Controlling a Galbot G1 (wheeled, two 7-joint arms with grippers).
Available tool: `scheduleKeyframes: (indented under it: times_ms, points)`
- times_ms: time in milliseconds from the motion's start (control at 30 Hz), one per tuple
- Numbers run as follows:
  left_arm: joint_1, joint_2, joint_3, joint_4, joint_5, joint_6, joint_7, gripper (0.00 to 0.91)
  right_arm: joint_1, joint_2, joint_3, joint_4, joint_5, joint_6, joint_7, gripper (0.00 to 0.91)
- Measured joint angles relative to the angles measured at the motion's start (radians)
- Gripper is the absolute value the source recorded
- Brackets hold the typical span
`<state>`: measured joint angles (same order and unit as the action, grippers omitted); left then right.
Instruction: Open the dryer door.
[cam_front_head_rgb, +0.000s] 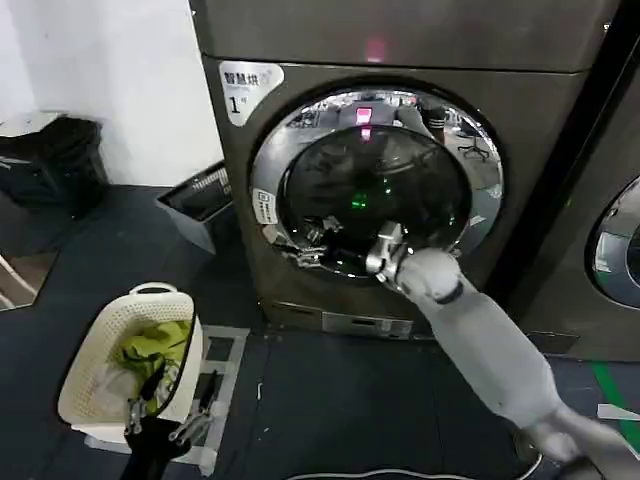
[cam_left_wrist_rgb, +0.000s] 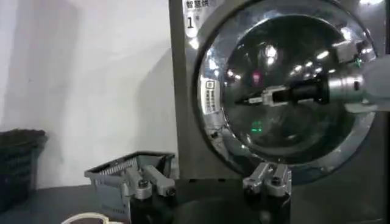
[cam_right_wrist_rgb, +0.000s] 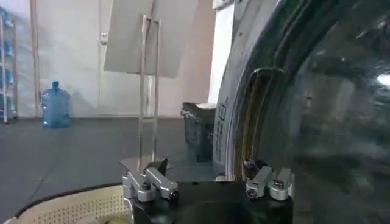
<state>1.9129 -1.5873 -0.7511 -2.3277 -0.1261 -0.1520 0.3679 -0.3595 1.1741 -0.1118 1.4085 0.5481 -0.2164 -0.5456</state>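
Observation:
The dryer door is a round dark glass porthole in a wide chrome ring, on the machine with the "1" sticker. It lies flat against the machine's front. My right gripper is open at the lower left part of the glass, close to the chrome ring, with nothing between its fingers. In the right wrist view the right gripper stands open beside the door. The left wrist view shows the door with the right gripper in front of it. My left gripper hangs low and open over a basket, open too in its own view.
A white laundry basket with green cloth stands on the floor at the lower left. A grey crate and a black bin stand left of the dryer. A second machine adjoins on the right. A sign stand rises farther off.

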Motion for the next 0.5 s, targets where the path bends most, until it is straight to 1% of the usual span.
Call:
scheduleKeyframes:
  times_ms: [200, 300, 500]
  points:
    - [-0.006, 0.0, -0.002, 0.001, -0.01, 0.023, 0.0, 0.907, 0.036, 0.037, -0.028, -0.064, -0.005, 0.011, 0.004, 0.907]
    - [-0.009, 0.004, -0.002, 0.001, -0.015, 0.034, 0.001, 0.907, 0.052, 0.056, -0.038, -0.093, -0.03, 0.03, 0.01, 0.907]
    - [-0.004, 0.005, -0.001, -0.006, -0.018, 0.061, 0.018, 0.907, 0.071, 0.094, -0.048, -0.145, -0.031, 0.037, 0.005, 0.907]
